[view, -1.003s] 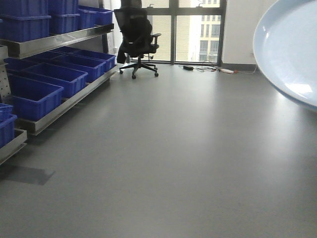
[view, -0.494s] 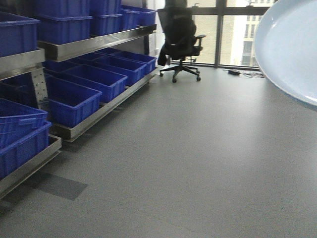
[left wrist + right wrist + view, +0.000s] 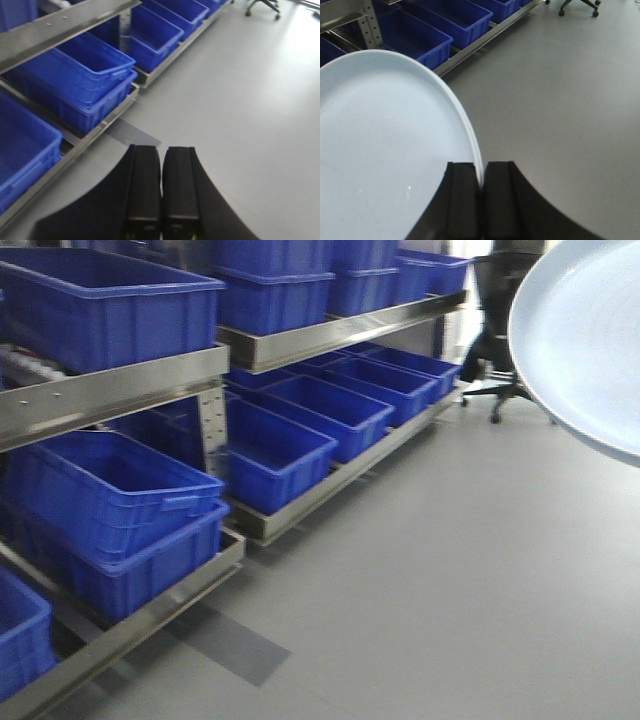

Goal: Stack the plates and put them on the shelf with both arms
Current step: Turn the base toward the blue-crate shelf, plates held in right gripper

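The plate (image 3: pixel 585 340), at two o'clock in the front view, is a plain, glossy, pale bluish-white, and its rim edge shows whiter in the right wrist view. The bins (image 3: pixel 100 300), from nine to twelve o'clock, are one solid saturated blue. The shelf (image 3: pixel 110 390) rails are dull silver-grey metal. The floor (image 3: pixel 450 570) is flat mid-grey, with a darker grey rectangular patch (image 3: pixel 235 640) near six o'clock. The chair (image 3: pixel 495 330) is black. The left gripper (image 3: pixel 161 150) and right gripper (image 3: pixel 481 170) are matte black.
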Controlling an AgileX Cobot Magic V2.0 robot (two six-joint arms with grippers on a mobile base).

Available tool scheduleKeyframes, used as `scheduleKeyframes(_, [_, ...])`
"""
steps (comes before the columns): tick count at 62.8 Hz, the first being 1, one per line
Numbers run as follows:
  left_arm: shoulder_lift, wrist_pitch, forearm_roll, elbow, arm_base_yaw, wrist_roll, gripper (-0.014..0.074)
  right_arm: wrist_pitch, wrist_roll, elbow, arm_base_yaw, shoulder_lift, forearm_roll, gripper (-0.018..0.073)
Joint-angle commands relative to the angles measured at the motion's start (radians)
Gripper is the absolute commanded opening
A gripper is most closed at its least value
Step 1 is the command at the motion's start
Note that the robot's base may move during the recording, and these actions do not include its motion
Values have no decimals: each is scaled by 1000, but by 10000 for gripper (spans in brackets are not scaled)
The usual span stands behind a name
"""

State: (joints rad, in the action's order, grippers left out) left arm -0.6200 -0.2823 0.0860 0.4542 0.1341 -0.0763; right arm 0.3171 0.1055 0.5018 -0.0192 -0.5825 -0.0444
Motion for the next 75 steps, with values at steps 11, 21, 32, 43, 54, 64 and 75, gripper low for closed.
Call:
scheduleKeyframes(11, [0, 83, 4, 28, 1, -9, 92, -105, -5, 33, 4, 3, -4, 48])
scheduleKeyframes(21, [0, 83, 4, 28, 1, -9, 92, -105, -5, 33, 4, 3, -4, 48])
scheduleKeyframes(32, [0, 83, 4, 28, 1, -9, 92, -105, -5, 33, 4, 3, -4, 48])
scheduleKeyframes(43, [0, 84, 4, 28, 1, -9, 92, -105, -5, 33, 4, 3, -4, 48])
scheduleKeyframes(54, [0, 84, 4, 28, 1, -9, 92, -105, -5, 33, 4, 3, -4, 48])
scheduleKeyframes(64, [0, 84, 4, 28, 1, -9, 92, -105, -5, 33, 4, 3, -4, 48])
scheduleKeyframes(75, [0, 84, 4, 28, 1, -9, 92, -105, -5, 33, 4, 3, -4, 48])
